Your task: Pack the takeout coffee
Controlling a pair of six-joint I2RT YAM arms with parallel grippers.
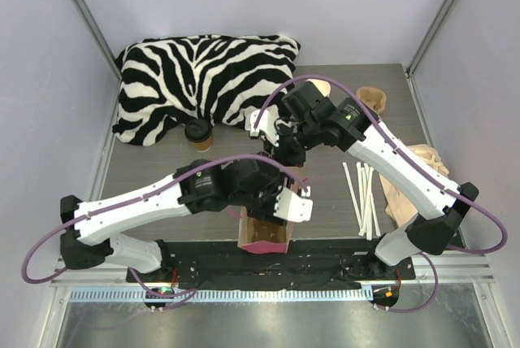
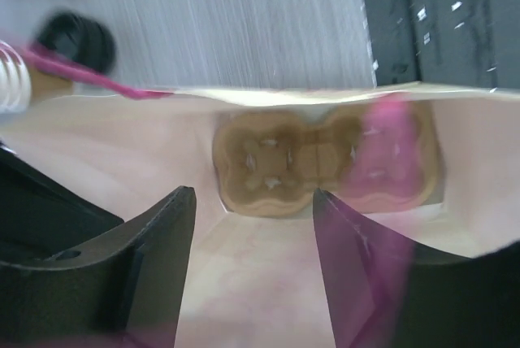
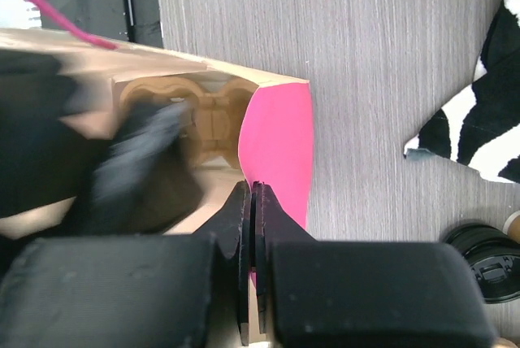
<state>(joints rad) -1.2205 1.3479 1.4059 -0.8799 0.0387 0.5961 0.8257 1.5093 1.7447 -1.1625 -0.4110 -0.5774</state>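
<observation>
Grey wood-grain bench [image 1: 146,165] fills the floor of a white-walled booth, with a zebra-striped cushion [image 1: 203,76] along its far left edge.

An open paper bag [image 1: 264,238] stands at the middle of the near edge, pink on the outside and pale within. A brown moulded cup carrier [image 2: 284,165] lies flat on the bag's bottom.

The left pincer [image 2: 253,263] hangs in the bag's mouth pointing down. Its two fingers [image 2: 154,258] are well apart with nothing between them, and the carrier shows through the gap. Whether either finger brushes the bag's wall I cannot tell.

The right pincer [image 3: 253,193] is closed tight on the far rim of the bag. A thin strip of paper is pinched between its pressed-together jaws, just where the pink side wall folds.

The takeout coffee [image 1: 197,133] is outside the bag, in neither pincer. It sits on the bench towards the far left, just beside the cushion's near edge and well apart from the bag. It stands upright with its long axis vertical, the round black lid on top and the brown cup below. The right wrist view catches the lid at the lower right corner.

White straws [image 1: 361,197] lie in a loose bundle towards the right side of the bench, running roughly from near edge to far.
</observation>
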